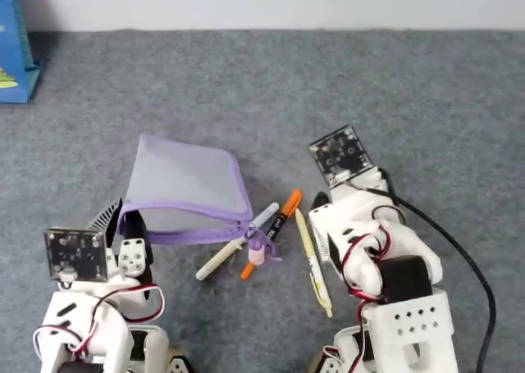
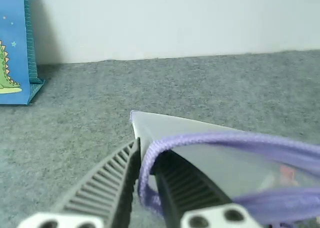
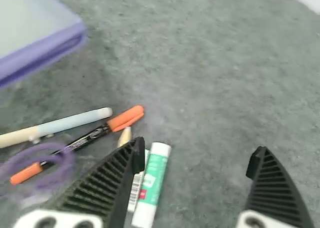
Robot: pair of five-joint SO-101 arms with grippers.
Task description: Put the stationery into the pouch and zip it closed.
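1. We see soft, even light across the grey mat [image 1: 246, 86] in the high view.
2. Beyond the left gripper [image 2: 145, 150] jaws, we find the white wall [image 2: 175, 22] bright, with a dim band at its foot.
3. Between those jaws, the pouch [image 2: 210, 158] rim leaves the inner ribs in dark shade.
4. Ahead of the right gripper [image 3: 199, 148] jaws, we note a soft shadow under the pouch.

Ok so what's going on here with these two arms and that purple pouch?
The left gripper is pinching the purple zip edge of the pouch, which is held up above the grey table. The right gripper is open, hovering above the stationery beside the pouch: an orange-capped marker, a pale pen and a yellowish pen. All three lie outside the pouch, so packing hasn't started.
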